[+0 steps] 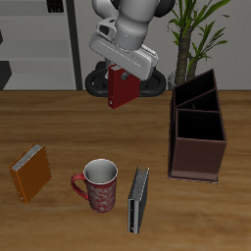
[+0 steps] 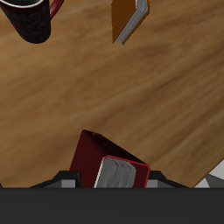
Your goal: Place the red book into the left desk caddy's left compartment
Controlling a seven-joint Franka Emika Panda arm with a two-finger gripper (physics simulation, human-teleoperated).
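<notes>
My gripper [image 1: 120, 76] is shut on the red book [image 1: 121, 89], a small dark-red hardcover that hangs from it well above the table. In the wrist view the red book [image 2: 105, 161] shows its white page edges between the gripper's [image 2: 112, 179] fingers. The left desk caddy [image 1: 196, 125], a dark brown open-top box with inner dividers, stands on the table off to one side of the held book and lower than it. Its compartments look empty.
An orange book [image 1: 30, 173] stands upright on the table. A red patterned mug [image 1: 100, 186] stands beside a thin dark grey book [image 1: 139, 200]. A potted plant [image 1: 196, 34] rises behind the caddy. The wrist view also shows the mug [image 2: 31, 17] and orange book [image 2: 129, 17].
</notes>
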